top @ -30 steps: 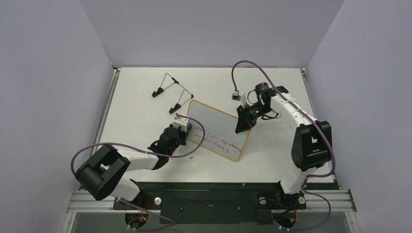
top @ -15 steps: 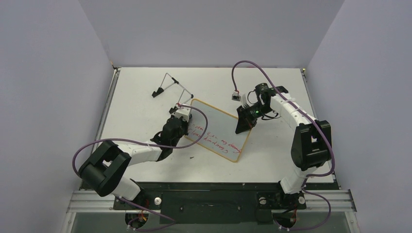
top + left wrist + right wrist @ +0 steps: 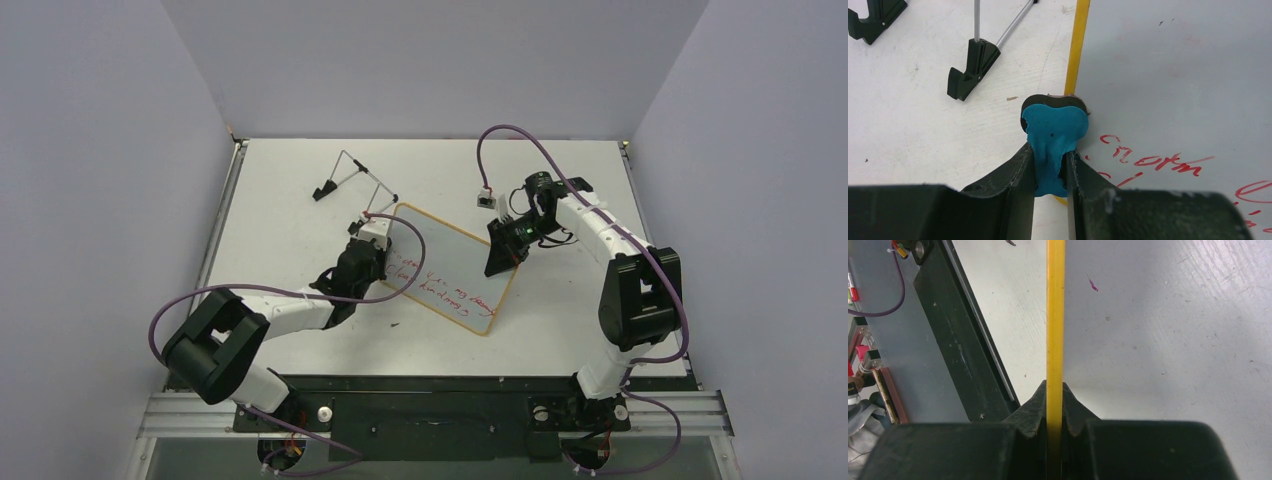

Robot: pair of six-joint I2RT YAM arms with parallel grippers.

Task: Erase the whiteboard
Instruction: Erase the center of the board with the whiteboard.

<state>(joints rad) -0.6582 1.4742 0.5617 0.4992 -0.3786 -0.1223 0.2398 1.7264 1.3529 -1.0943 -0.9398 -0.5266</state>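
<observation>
Soft, even overhead light leaves the table (image 3: 290, 210) bright, with faint, short shadows. The top view is sharp; in the 2 wrist views the near fingers (image 3: 1015, 185) blur.

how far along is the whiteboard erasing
Done: the far part of the whiteboard looks blank, and the right hand is shut on its rim. In hand: the left hand grips the blue eraser over the board's rim. Left: the red writing along the near part.

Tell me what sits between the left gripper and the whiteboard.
A blue eraser, held in the left gripper, sits at the whiteboard rim; the left wrist view shows it.
</observation>
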